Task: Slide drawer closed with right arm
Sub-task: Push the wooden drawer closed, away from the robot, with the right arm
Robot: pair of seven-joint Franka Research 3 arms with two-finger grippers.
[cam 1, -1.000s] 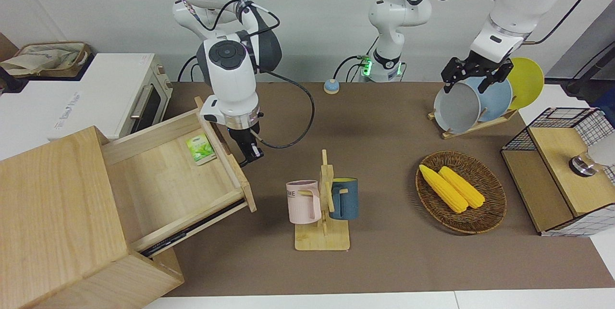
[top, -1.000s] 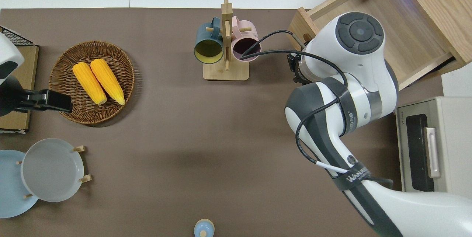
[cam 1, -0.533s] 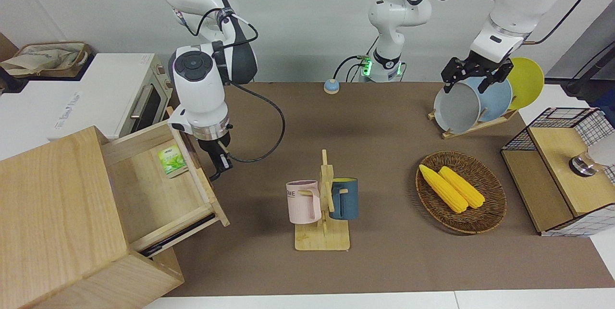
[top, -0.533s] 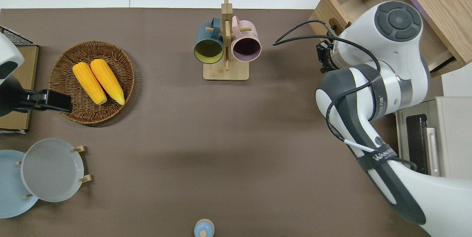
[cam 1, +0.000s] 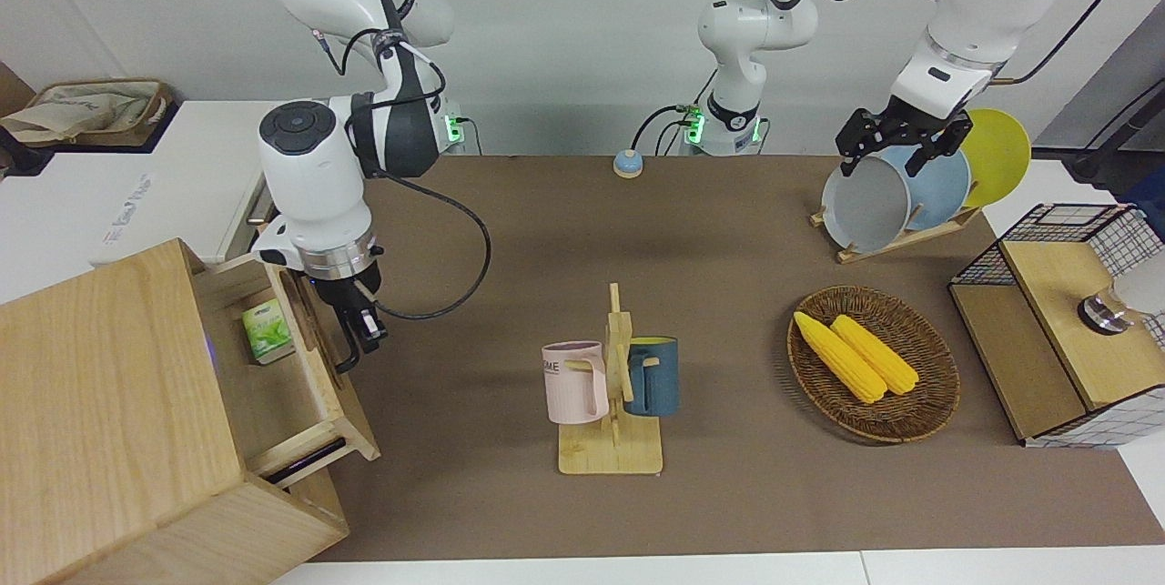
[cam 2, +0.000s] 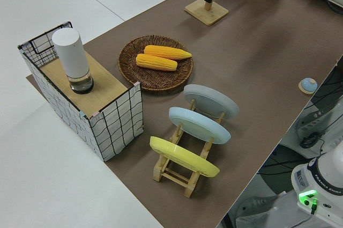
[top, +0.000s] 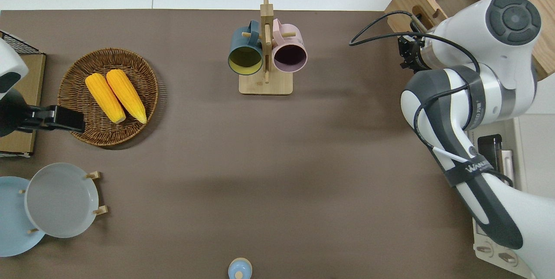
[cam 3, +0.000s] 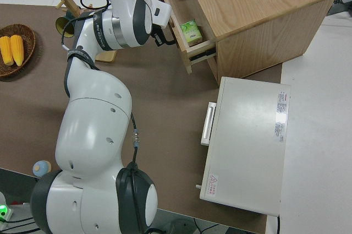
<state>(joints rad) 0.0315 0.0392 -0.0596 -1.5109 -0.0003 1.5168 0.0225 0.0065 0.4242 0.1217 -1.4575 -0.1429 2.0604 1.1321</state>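
The pale wooden cabinet (cam 1: 118, 403) stands at the right arm's end of the desk (cam 1: 710, 512). Its drawer (cam 1: 314, 385) is only partly pulled out, the front panel facing the middle of the desk. Inside the drawer lies one small green packet (cam 1: 266, 329), close to the cabinet's opening.

The right arm (cam 1: 314, 166) reaches down to the drawer front. Its pincer (cam 1: 358, 337) is at the black loop handle (cam 1: 347, 353); I cannot tell whether its fingers are spread or closed on it. The left arm is parked; its pincer (cam 1: 896, 141) is open.

The wire-mesh box (cam 2: 80, 96) carries a white cylinder (cam 2: 72, 59) on its wooden top. The wicker basket (cam 1: 928, 417) holds two corn cobs (cam 1: 856, 353) side by side. The plate rack (cam 2: 182, 171) holds three plates on edge: yellow, blue, grey. The mug stand (cam 1: 612, 448) carries a pink mug (cam 1: 573, 380) and a dark blue mug (cam 1: 653, 376).
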